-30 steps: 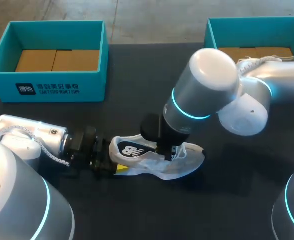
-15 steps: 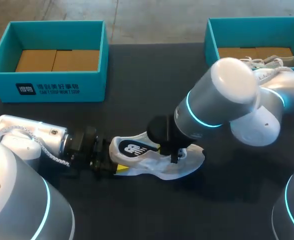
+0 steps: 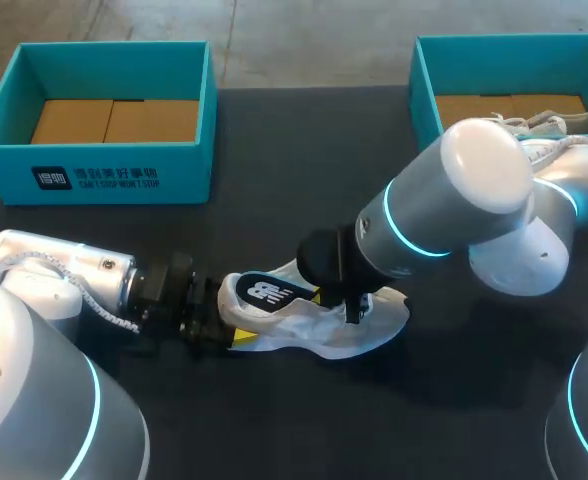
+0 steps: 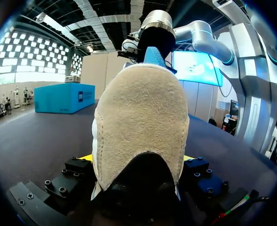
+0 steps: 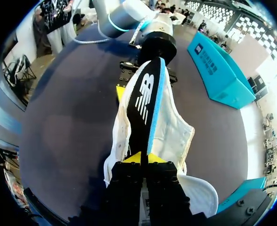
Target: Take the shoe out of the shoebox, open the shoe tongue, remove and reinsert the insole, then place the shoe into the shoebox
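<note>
A white shoe (image 3: pixel 359 328) stands upright on the dark table, toe to the right. My left gripper (image 3: pixel 226 326) grips its heel (image 4: pixel 138 117) from both sides, with the yellow tips just showing at either flank. My right gripper (image 3: pixel 352 308) is shut on one end of the black insole (image 5: pixel 145 99), which has a blue edge. The insole rises out of the shoe's opening (image 5: pixel 174 134) and slants back toward the heel (image 3: pixel 266 294). The shoe's tongue is hidden under my right arm.
A teal shoebox (image 3: pixel 104 175) with cardboard inside stands at the back left. A second teal box (image 3: pixel 424 75) at the back right holds another white shoe (image 3: pixel 539 125). My right arm's bulky elbow (image 3: pixel 474 190) hangs over the table's right half.
My right arm's elbow has swung to the right while its gripper stayed on the insole, which has shifted slightly. The left arm and the shoe have kept still.
</note>
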Available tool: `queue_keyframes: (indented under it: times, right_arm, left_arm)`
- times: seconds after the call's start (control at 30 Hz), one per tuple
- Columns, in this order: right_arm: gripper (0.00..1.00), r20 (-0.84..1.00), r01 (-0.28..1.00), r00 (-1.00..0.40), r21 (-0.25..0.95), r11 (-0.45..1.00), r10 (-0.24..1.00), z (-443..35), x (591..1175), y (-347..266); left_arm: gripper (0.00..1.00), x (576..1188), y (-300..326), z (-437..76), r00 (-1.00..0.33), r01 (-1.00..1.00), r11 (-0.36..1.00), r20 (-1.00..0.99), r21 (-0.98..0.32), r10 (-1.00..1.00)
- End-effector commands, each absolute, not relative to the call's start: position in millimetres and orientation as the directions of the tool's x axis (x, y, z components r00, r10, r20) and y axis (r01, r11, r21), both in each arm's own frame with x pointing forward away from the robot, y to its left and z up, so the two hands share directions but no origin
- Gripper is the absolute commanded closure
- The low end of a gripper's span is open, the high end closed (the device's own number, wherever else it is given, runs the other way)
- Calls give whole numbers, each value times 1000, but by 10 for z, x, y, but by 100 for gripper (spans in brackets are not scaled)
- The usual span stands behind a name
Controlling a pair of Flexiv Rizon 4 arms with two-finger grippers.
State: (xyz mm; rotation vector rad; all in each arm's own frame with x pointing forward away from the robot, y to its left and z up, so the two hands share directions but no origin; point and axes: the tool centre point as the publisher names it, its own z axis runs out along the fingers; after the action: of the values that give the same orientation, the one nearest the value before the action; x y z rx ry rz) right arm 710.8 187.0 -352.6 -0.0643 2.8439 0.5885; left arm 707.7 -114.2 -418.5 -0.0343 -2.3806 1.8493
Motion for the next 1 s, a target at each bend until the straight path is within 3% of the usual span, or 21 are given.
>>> queue_keyframes:
  times: [0.03, 0.2, 0.3, 0.5, 1.0]
  right_arm:
    - [100, -238, -95, -971, 380, 920, -2, -3496, 7109, 1897]
    - [96, -244, -110, -970, 376, 920, -16, -3469, 7112, 1920]
    - [81, -248, -118, -969, 372, 921, -24, -3448, 7118, 1932]
    - [74, -237, -112, -971, 367, 923, -24, -3417, 7130, 1935]
    - [78, -197, -91, -980, 372, 924, -17, -3176, 7115, 1990]
  left_arm:
    - [100, 7064, -1139, -4216, -992, -60, 251, 86, -966, 94]
    - [100, 7064, -1139, -4216, -992, -60, 251, 86, -966, 94]
    - [100, 7064, -1139, -4216, -992, -60, 251, 86, -966, 94]
    - [100, 7064, -1139, -4216, -992, -60, 251, 86, -966, 94]
    - [100, 7064, -1139, -4216, -992, -60, 251, 86, -966, 94]
